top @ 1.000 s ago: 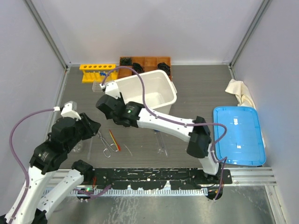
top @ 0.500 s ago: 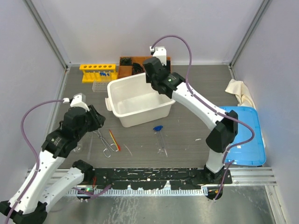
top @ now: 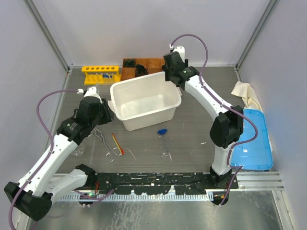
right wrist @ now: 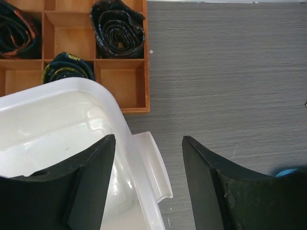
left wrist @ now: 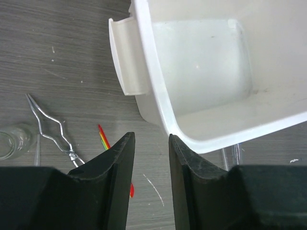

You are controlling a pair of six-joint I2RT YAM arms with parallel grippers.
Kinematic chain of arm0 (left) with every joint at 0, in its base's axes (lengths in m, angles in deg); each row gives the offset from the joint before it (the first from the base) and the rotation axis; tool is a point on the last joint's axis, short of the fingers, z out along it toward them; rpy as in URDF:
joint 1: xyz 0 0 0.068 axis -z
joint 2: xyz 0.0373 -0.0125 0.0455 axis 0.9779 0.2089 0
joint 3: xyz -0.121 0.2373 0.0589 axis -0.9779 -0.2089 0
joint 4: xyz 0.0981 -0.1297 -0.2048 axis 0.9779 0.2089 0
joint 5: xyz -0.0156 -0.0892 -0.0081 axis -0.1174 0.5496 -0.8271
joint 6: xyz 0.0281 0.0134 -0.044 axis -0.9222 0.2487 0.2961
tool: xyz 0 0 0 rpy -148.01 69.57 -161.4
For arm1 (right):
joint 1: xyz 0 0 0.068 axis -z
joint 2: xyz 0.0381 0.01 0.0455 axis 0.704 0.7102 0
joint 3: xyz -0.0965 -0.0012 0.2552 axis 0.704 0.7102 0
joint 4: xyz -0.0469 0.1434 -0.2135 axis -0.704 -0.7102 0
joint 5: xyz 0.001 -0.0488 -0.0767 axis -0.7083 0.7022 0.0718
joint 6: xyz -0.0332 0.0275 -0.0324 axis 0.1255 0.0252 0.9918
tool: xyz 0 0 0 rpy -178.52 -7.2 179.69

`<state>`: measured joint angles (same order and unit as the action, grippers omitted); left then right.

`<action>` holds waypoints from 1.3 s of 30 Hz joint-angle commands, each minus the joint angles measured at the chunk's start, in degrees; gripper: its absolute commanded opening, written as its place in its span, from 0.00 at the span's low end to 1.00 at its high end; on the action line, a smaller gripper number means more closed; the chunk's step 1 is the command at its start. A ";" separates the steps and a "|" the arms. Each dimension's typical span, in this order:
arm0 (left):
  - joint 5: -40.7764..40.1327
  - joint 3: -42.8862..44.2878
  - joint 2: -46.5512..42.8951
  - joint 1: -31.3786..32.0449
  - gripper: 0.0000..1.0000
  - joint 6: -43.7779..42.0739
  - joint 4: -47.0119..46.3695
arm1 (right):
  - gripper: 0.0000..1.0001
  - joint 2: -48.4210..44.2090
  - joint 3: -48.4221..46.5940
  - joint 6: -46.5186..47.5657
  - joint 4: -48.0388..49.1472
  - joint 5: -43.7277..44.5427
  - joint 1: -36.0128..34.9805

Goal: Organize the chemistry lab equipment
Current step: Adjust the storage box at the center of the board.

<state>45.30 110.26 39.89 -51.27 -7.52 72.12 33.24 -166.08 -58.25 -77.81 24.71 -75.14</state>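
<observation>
Grey desk (top: 206, 96), white-walled cell: the yellow tube rack (top: 100, 74) stands at the far left edge, while metal tongs (top: 106, 145), a red-orange stick (top: 117, 143) and a blue-bulb dropper (top: 163, 132) lie toward the near edge. Between them sits a white tub (top: 144, 103). The left hand (left wrist: 149, 139), narrowly parted and empty, hovers at its near left corner. The right hand (right wrist: 148, 139), spread wide, hangs over its far right corner.

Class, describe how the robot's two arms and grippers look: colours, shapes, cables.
The left arm and right arm have white links, black joints and a looping purple cable each. The left gripper and right gripper have two thick matte-black fingers.
</observation>
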 commanded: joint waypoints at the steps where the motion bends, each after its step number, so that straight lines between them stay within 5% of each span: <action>1: -1.16 3.45 1.69 -0.04 0.36 -1.01 -4.75 | 0.63 -2.10 0.90 0.81 1.79 -4.41 0.75; 10: 0.67 4.73 2.87 -0.03 0.36 -1.09 -5.41 | 0.61 -5.46 11.92 -1.35 5.74 -8.95 0.79; 16: 0.56 5.13 4.80 -0.06 0.37 -1.65 -5.84 | 0.26 -8.66 15.70 -3.59 5.69 -10.54 0.77; 21: 1.37 5.03 5.70 -0.05 0.36 -1.24 -6.42 | 0.18 -12.62 19.97 -5.80 5.92 -12.41 0.67; 27: 1.70 5.00 5.33 -0.05 0.36 -1.05 -6.74 | 0.22 -15.56 23.71 -6.02 7.15 -13.38 0.51; 39: 2.01 4.74 2.91 -0.05 0.36 -0.53 -5.27 | 0.52 -18.40 26.72 -5.70 7.25 -9.31 -1.62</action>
<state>47.02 113.21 44.94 -51.27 -7.81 69.15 19.91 -139.79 -63.74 -73.03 11.73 -75.69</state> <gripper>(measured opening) 0.361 0.505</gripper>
